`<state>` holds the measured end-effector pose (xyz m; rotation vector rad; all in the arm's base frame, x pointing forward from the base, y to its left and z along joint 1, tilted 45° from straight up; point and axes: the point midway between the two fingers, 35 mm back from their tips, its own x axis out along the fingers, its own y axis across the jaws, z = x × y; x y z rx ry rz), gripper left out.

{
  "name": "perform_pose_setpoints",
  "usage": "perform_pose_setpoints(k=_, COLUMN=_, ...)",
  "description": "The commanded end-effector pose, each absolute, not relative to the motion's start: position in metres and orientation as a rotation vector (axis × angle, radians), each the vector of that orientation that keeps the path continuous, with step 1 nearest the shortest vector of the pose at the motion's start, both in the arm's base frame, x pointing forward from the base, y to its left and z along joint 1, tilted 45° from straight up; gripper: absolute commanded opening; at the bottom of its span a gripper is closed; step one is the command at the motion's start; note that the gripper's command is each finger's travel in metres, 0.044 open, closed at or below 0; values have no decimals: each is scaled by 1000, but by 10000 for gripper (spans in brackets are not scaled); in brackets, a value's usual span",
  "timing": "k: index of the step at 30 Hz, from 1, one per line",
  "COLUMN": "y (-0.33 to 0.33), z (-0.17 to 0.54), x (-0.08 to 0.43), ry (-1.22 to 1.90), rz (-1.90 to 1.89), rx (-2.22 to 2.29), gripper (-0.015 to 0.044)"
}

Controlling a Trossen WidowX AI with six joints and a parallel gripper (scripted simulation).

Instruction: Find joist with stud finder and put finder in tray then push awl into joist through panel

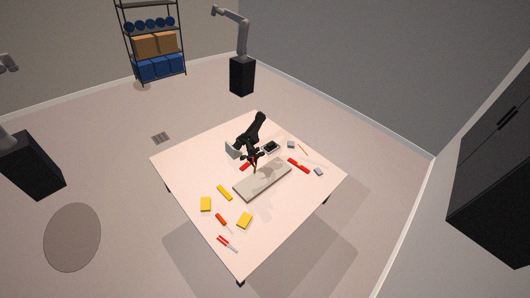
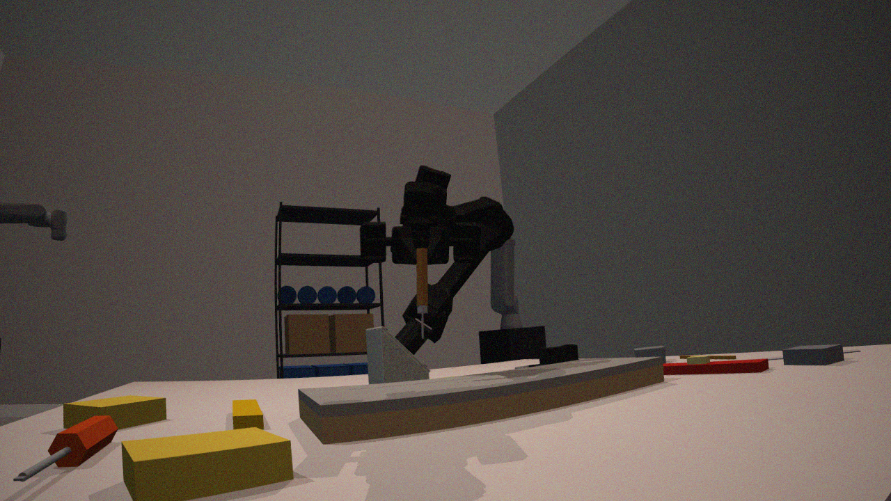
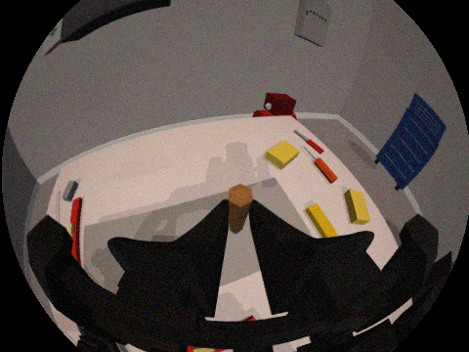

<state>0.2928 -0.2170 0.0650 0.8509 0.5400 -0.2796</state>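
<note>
My gripper (image 1: 254,164) (image 2: 421,254) (image 3: 238,203) is shut on the awl's wooden handle. The awl (image 1: 254,169) (image 2: 422,280) (image 3: 240,196) looks about upright, with its metal tip pointing down. In the top and exterior views a gap shows between the tip and the grey floor panel (image 1: 244,190) (image 2: 486,393), near the panel's long back edge in the top view. No hole can be made out in the panel. The black stud finder (image 1: 270,145) (image 2: 558,353) sits in the small tray (image 1: 265,151) behind the panel. The joist is not visible.
A pale upright bracket (image 1: 232,150) (image 2: 376,355) stands beside the arm. One red level (image 1: 244,165) lies behind the panel, another red level (image 1: 298,165) (image 2: 722,366) to its right. A yellow bar (image 1: 224,192) (image 2: 247,414), yellow blocks (image 1: 205,204) (image 1: 244,219) and an orange screwdriver (image 1: 220,219) lie on the left.
</note>
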Motion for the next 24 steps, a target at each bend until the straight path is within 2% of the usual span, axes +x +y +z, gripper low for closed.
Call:
perform_pose_setpoints(k=1, y=-197, z=90, x=308, ry=493, rz=-106, rx=814, gripper=0)
perform_pose_setpoints(k=6, y=-171, z=114, x=317, ry=453, rz=81, rx=787, gripper=0)
perform_pose_setpoints(k=24, y=-166, z=110, x=319, ry=452, rz=88, rx=786, gripper=0)
